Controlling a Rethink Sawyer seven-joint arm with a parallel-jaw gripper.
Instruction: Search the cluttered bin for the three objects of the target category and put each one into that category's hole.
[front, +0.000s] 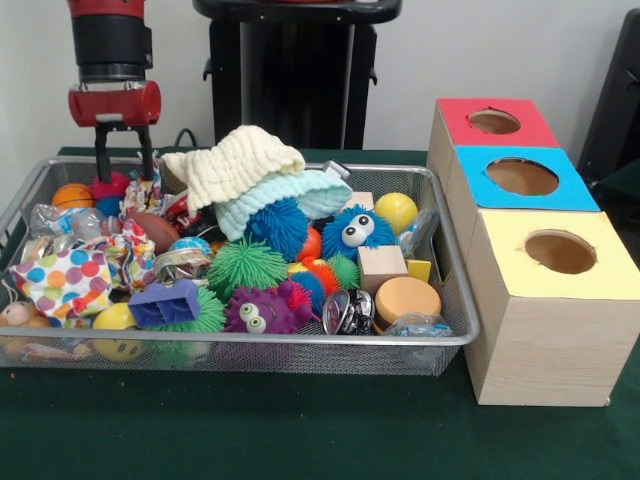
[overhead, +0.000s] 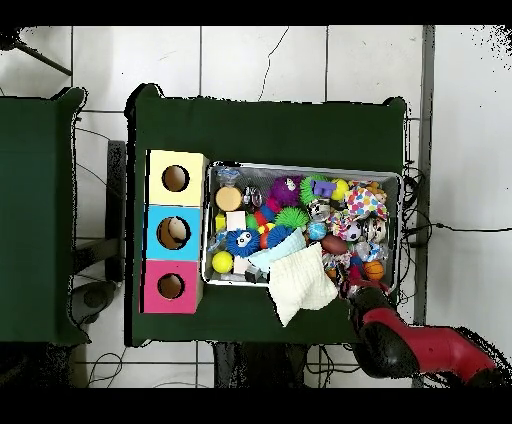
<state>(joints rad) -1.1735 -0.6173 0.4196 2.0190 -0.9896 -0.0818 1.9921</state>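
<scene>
The cluttered bin (front: 250, 341) is a silver wire-mesh basket full of toys, and it also shows in the overhead view (overhead: 300, 167). My gripper (front: 124, 160) hangs open and empty just above the bin's back left corner, over a pink toy (front: 110, 186) and next to a small orange basketball (front: 72, 195). Three wooden boxes stand right of the bin, each with a round hole: red top (front: 497, 122), blue top (front: 522, 178) and yellow top (front: 560, 252). In the overhead view my arm (overhead: 385, 330) covers the gripper.
In the bin lie a cream knit cloth (front: 235, 160), a blue spiky ball with eyes (front: 355, 232), a green spiky ball (front: 245, 265), a yellow ball (front: 396, 210), a wooden block (front: 381, 265) and a polka-dot cloth (front: 65, 280). The table has a green cover (front: 300, 430).
</scene>
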